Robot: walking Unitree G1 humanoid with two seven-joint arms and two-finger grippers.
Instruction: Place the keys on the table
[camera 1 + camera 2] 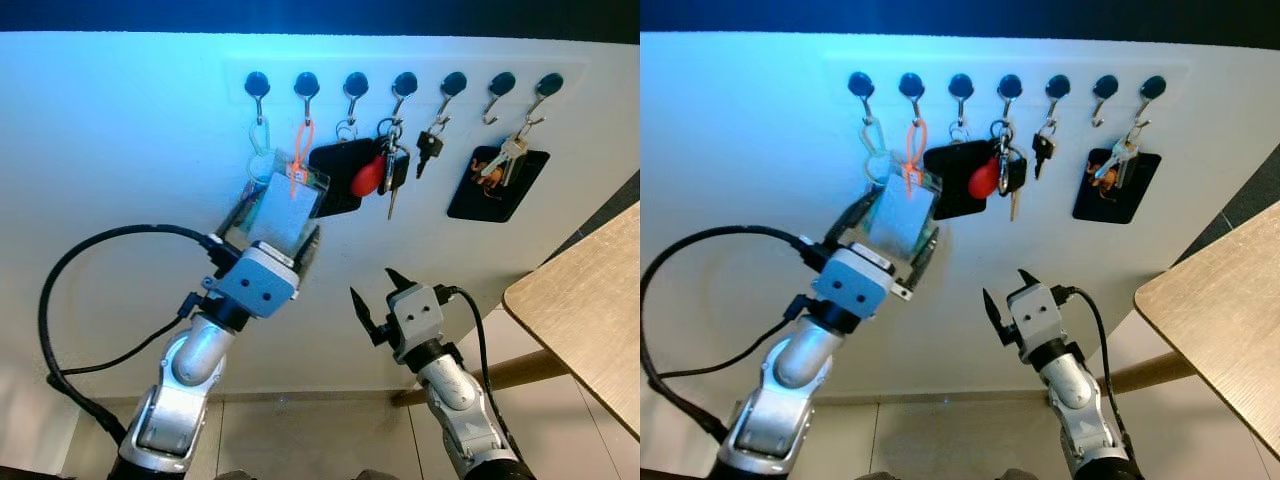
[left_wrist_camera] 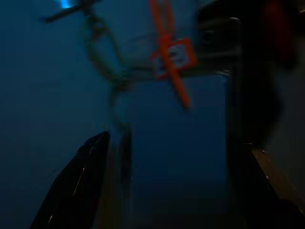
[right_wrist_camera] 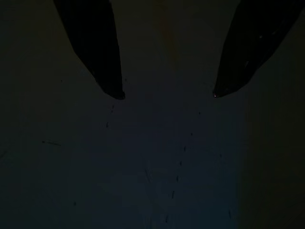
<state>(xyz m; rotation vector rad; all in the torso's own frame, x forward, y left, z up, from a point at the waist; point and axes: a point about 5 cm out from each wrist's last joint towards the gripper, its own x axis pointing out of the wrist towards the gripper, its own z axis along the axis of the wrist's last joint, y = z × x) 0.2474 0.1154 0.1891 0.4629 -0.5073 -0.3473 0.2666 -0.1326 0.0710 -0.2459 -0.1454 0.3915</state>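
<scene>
Several key sets hang from a row of black hooks [image 1: 355, 82] on the white wall. A bunch with a red fob [image 1: 370, 178] hangs mid-row, a black-headed key [image 1: 428, 145] is to its right, and a silver bunch [image 1: 508, 155] lies over a black pad. My left gripper [image 1: 280, 215] is raised to a clear card holder [image 1: 285, 205] on an orange tie [image 2: 169, 57], beside a green carabiner [image 2: 102, 57]. Its fingers [image 2: 81, 186] stand open on either side of the holder. My right gripper [image 1: 373, 285] is open, lower down and below the red-fob bunch, holding nothing.
A wooden table [image 1: 590, 310] juts in at the right, its corner close to my right arm. A black pouch [image 1: 335, 175] hangs behind the red fob. A black cable [image 1: 60, 290] loops off my left arm. Tiled floor [image 1: 320, 440] lies below.
</scene>
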